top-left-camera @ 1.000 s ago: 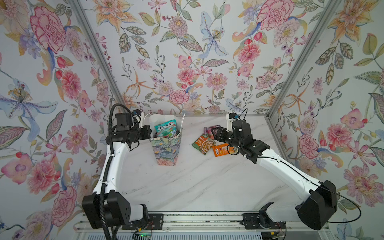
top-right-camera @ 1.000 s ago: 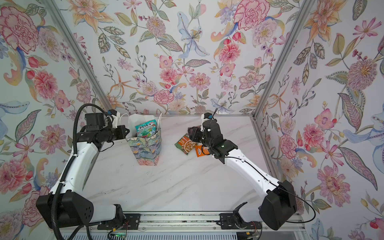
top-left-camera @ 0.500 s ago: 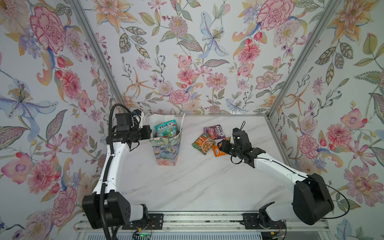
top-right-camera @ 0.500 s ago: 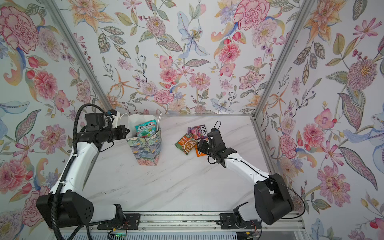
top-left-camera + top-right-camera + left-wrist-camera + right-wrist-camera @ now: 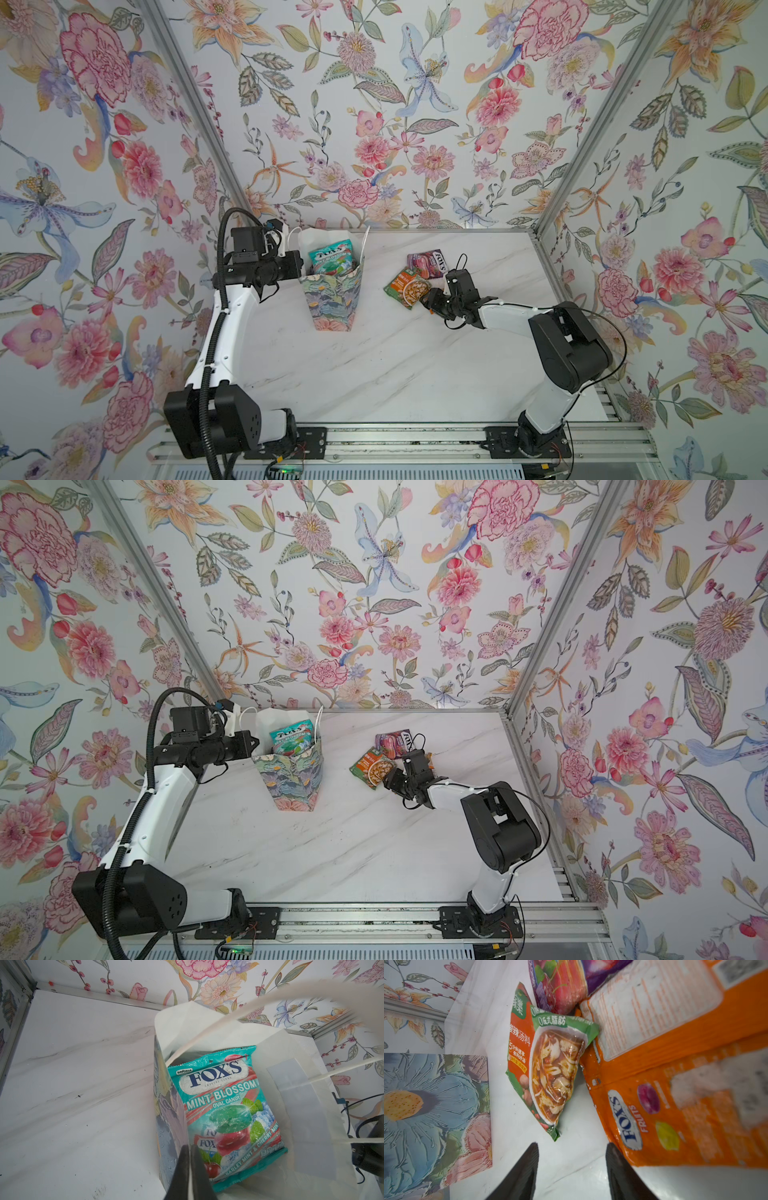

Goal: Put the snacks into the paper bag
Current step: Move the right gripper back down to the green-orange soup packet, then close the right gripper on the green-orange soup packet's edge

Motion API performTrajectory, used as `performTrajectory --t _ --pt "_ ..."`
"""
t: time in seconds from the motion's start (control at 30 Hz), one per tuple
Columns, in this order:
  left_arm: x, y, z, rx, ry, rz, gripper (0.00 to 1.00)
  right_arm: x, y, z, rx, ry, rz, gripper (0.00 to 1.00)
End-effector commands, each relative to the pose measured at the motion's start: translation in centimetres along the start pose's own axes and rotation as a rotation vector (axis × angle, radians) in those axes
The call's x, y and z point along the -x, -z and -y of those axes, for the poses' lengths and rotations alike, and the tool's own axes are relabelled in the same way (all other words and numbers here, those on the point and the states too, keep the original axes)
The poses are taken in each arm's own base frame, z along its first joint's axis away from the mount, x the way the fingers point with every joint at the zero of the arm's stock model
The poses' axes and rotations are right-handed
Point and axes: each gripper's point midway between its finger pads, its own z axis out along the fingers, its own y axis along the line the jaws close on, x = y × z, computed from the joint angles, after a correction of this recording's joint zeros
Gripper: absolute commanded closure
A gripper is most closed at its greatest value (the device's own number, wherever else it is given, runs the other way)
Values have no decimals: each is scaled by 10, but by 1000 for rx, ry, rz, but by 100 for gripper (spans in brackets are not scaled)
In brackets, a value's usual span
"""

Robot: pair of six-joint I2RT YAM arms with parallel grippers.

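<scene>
Teal FOX'S Mint Blossom packet (image 5: 224, 1109): stands inside the paper bag (image 5: 332, 299), top edge showing above the rim in both top views. Bag is upright on the marble table (image 5: 374, 365), left of centre frame in both top views, mouth open, white inside.

Left pincer (image 5: 189, 1148): my jaws are pressed fully together on the bag's wall at the rim, on the side toward the left edge of the frame. Nothing else in that grip.

Right pincer (image 5: 573, 1145): my jaws stand roughly half apart with nothing between them; bare marble shows in the gap. It sits low over the table, just right of centre frame in both top views, jaws pointing toward the bag.

Snacks seen outside the bag: three, clustered right of the bag and apart from it.
- green-and-orange soup pouch (image 5: 407, 286): flat on the marble, nearest the bag, just ahead of my right jaws, not gripped.
- purple FOX'S packet (image 5: 428, 261): higher in the frame, toward the back wall, touching the pouch.
- orange FOX'S Fruits packet (image 5: 675, 1095): just beside the pouch, largely hidden under my right wrist in the top views. Cannot tell whether my outer jaw touches its edge.
</scene>
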Motion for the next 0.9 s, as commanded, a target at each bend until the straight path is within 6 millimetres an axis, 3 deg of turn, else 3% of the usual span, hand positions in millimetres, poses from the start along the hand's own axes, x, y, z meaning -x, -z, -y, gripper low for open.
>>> performTrajectory --t 0.0,0.6,0.87 --pt "-7 -1 5 -22 5 -19 97 13 -9 -15 61 -36 28 46" --pt "-8 1 4 -12 0 -23 97 30 -53 -8 77 -188 60 46" --pt "-8 0 3 -8 -2 -27 97 41 -59 -5 67 -210 107 47"
